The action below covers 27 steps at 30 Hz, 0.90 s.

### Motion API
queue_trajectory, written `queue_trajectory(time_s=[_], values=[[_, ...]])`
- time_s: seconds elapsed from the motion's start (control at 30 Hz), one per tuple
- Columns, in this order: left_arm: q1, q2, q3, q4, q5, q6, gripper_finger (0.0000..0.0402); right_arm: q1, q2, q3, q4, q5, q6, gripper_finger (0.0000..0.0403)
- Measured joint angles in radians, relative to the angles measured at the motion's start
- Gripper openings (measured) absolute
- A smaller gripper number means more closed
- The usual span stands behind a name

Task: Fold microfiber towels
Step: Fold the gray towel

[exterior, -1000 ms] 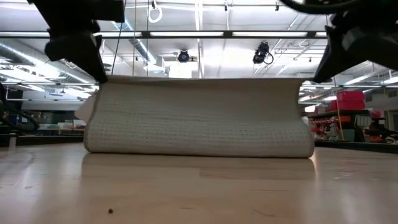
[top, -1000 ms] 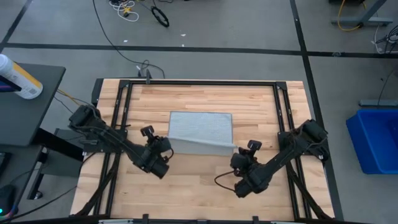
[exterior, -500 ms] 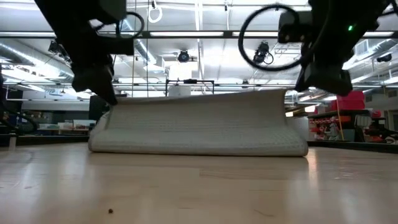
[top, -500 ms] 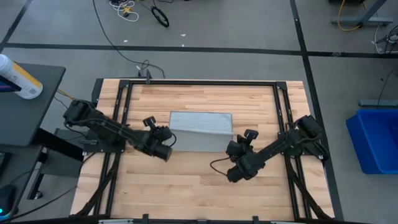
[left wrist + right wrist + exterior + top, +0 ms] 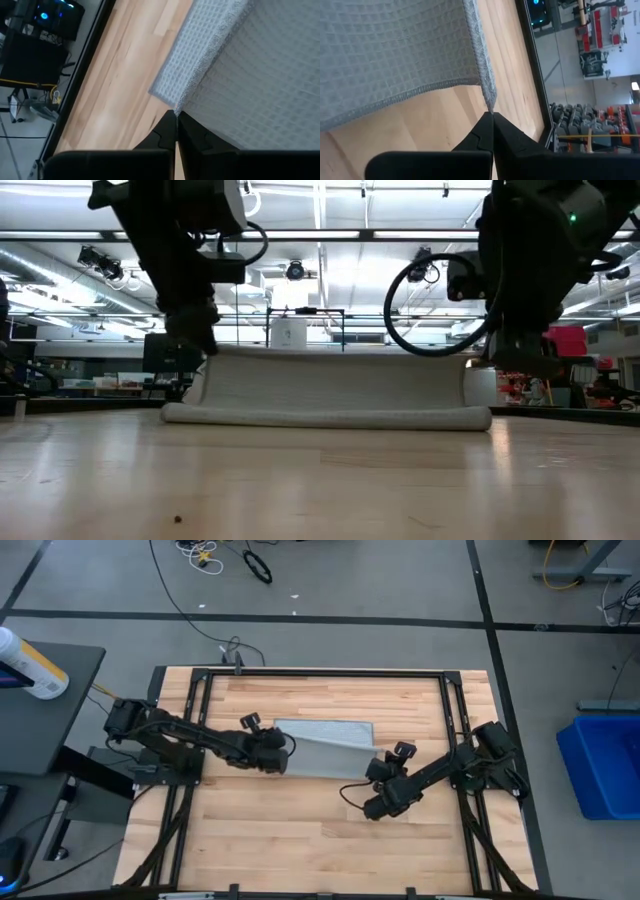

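Left gripper (image 5: 176,114) and right gripper (image 5: 492,114) each pinch a near corner of the towel (image 5: 325,743), fingers pressed together on the hem. The fold looks mid-carry: corners raised over the cloth lying mid-table (image 5: 300,830). Next likely calls for laying them level on the far edge, then letting go. One towel, two grippers.

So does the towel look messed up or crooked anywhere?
Nothing is damaged. The towel is half folded: the left gripper and right gripper each pinch a corner, so the lifted flap looks slanted from above.
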Motion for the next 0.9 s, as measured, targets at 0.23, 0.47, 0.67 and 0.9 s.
queue_trajectory(time_s=[0.23,0.47,0.67,0.9], values=[[0.008,0.000,-0.001,0.011,0.020,-0.014,0.0006,0.001,0.000,-0.003,0.011,0.007,0.018,0.0000],[0.005,0.001,-0.001,0.031,0.084,-0.041,0.0006,-0.011,-0.002,-0.005,0.012,-0.027,0.054,0.0000],[0.025,0.001,-0.001,0.052,0.140,-0.127,0.0006,-0.021,-0.027,0.002,0.012,-0.077,0.111,0.0000],[0.032,0.001,-0.004,0.017,0.164,-0.238,0.0006,-0.027,-0.072,0.015,0.033,-0.099,0.103,0.0000]])
